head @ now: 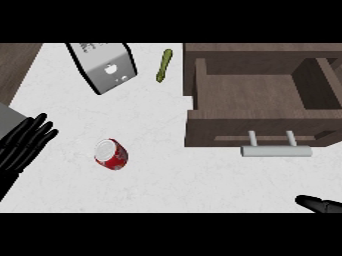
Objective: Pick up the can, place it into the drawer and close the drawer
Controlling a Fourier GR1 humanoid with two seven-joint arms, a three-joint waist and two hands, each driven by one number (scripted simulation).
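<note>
Head view: can [111,154], red with white markings, stands on the white counter [174,185] in the lower left of the frame, upright, its pale top facing up. Nothing touches it.

Left hand [20,145] sits at the left edge, just left of the can, fingers straight and extended toward upper right, holding nothing. Judged the nearer hand by far; the can lies to its right.

Right hand [329,204] shows only as dark tips at the lower right and right edge; cannot tell its state. Well apart from the can.

Drawer [259,107], brown wood, upper right, pulled open; interior shows nothing inside. Pale bar handle [275,150] on its front, facing the lower edge.

Upper left of centre: grey box-like object [104,67]. Beside it, a thin green item [163,65], near the drawer's left wall.
</note>
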